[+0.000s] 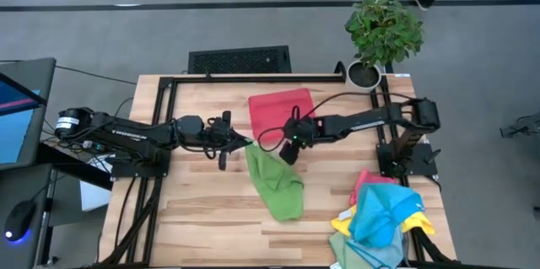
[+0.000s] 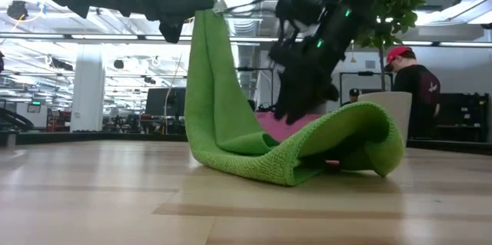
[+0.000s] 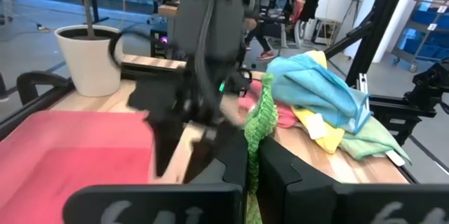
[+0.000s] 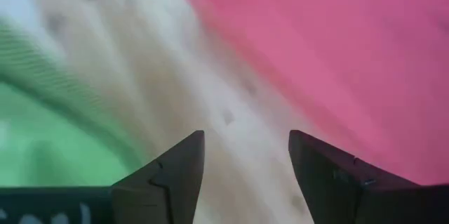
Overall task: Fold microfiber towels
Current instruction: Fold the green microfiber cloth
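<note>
high view: the left hand is clamped on a corner of the green towel near the middle of the desk, the cloth trailing away from it in a crumpled strip. the right hand hangs just beside that corner with its fingers apart, holding nothing, over the edge of the folded red towel. the unfolded pile of towels, blue, yellow, pink and pale green, sits at the desk's corner on the right arm's side. a potted plant stands at the far edge.

low view: the green towel hangs from above by one corner, the rest lying humped on the desk; no neat fold shows yet.

left wrist view: the cloth is pinched between the closed fingers, with the pile and the right arm beyond.

right wrist view: open fingers above bare wood, green on one side, red on the other.

judging by this, the green towel is only lifted and everything in the pile is left. the folded red towel lies close to where the cloth must be spread, and may crowd it.
</note>
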Robot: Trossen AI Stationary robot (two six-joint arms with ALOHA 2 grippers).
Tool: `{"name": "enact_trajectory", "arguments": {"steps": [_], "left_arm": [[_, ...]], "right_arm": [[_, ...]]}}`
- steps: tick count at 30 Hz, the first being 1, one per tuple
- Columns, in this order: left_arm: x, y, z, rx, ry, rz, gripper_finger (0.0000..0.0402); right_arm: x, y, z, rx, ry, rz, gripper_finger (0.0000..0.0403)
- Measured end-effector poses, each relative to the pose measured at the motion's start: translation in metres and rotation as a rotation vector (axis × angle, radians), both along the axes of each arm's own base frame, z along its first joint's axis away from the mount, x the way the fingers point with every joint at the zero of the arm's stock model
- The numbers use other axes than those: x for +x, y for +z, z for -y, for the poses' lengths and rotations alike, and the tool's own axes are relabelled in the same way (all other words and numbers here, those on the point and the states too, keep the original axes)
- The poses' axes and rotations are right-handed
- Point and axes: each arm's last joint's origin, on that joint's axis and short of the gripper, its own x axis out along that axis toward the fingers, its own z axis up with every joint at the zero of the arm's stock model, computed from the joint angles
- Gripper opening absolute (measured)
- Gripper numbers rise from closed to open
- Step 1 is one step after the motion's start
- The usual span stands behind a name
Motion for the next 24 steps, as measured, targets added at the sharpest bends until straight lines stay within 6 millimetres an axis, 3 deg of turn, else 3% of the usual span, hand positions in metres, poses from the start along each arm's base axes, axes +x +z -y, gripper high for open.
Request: {"name": "enact_trajectory", "arguments": {"steps": [5, 10, 16, 24], "left_arm": [[0.000, 0.000, 0.000, 0.001, 0.006, -0.005, 0.0000], [0.000, -0.001, 0.000, 0.001, 0.009, -0.007, 0.0000], [0.000, -0.001, -0.001, 0.001, 0.022, -0.007, 0.0000], [0.000, -0.001, -0.001, -0.003, 0.029, -0.011, 0.0000]], "right_arm": [[-0.003, 0.015, -0.026, 0.082, 0.000, 0.056, 0.0234], [0.002, -0.009, -0.050, 0.063, 0.012, -0.007, 0.0234], [0.008, -0.032, -0.051, 0.068, -0.030, -0.042, 0.0234], [0.012, -0.032, -0.055, 0.079, -0.026, -0.001, 0.0234]]}}
